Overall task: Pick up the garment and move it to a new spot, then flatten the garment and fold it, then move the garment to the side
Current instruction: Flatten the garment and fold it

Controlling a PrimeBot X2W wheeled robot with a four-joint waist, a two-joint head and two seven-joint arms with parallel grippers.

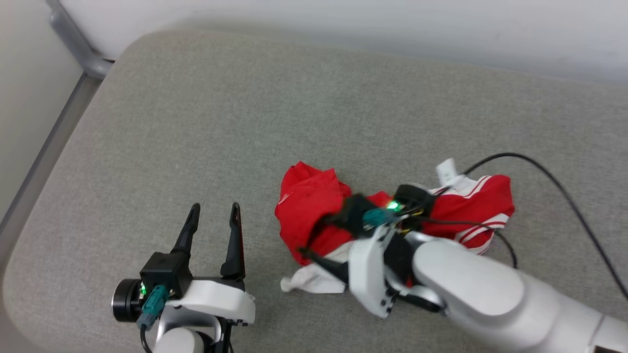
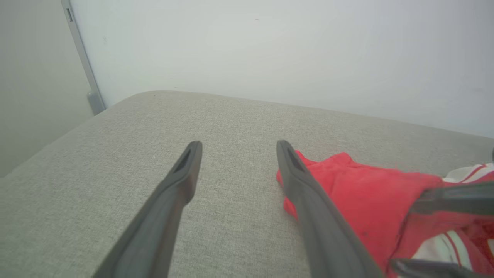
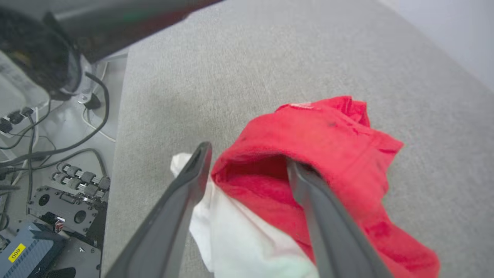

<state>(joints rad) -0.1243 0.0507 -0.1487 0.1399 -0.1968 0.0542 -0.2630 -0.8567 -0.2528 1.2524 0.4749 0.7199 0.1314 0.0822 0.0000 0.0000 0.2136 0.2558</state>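
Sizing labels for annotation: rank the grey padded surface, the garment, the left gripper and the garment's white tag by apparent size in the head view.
1. grey padded surface
2. garment, partly hidden by the right arm
3. left gripper, nearer the camera, so it likely looks bigger than it is
4. white tag

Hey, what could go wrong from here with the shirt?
1. The right gripper is open with one finger tucked into a red fold of the shirt. Closing may pinch a single layer, so the shirt would lift bunched.
2. The black cable arcs close beside the shirt and might snag if that arm moves.
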